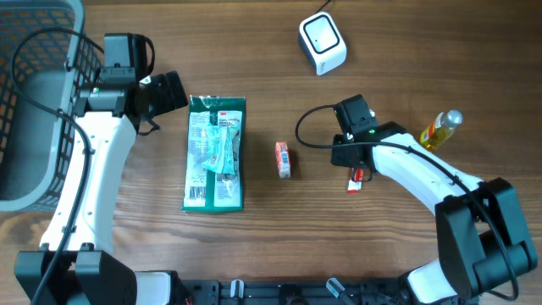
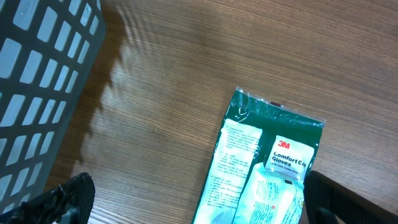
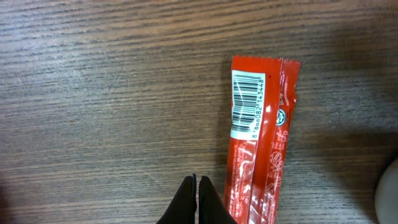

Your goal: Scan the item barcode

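Note:
A red snack wrapper lies flat on the wooden table with its white barcode facing up. My right gripper is shut just left of the wrapper, its fingers pressed together with nothing between them. From overhead only the wrapper's end peeks out under the right gripper. The white barcode scanner stands at the far side of the table. My left gripper hangs wide open over the far-left corner of a green glove packet, holding nothing.
The green glove packet lies left of centre, with a small orange packet to its right. A yellow bottle lies at the right. A grey basket fills the left edge, close to the left arm.

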Controlling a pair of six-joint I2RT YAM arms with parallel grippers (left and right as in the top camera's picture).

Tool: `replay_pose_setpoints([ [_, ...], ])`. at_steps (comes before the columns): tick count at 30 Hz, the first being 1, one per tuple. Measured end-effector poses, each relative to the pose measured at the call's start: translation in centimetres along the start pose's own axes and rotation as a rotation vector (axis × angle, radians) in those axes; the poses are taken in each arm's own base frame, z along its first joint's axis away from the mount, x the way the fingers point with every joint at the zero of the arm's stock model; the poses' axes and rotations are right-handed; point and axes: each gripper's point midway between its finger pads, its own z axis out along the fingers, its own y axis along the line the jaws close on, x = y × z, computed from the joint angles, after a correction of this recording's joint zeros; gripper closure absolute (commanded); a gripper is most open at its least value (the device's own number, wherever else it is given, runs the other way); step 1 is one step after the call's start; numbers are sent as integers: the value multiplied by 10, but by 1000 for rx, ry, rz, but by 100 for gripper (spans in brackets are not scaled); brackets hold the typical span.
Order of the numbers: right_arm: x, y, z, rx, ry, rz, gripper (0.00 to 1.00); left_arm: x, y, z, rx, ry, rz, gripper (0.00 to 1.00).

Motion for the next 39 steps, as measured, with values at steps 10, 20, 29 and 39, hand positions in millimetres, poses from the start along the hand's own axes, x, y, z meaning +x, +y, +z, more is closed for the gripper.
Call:
replay_pose_setpoints([
  [10, 2, -1, 4, -4, -9, 1, 96, 0, 0, 0, 0, 0, 0, 0],
  [20, 11, -15, 7, 63, 9, 18, 96, 0, 0, 0, 0, 0, 0, 0],
  [29, 11, -20, 7, 91, 0, 40, 96, 0, 0, 0, 0, 0, 0, 0],
  [39, 20, -30, 6, 141, 35, 35, 91, 0, 0, 0, 0, 0, 0, 0],
])
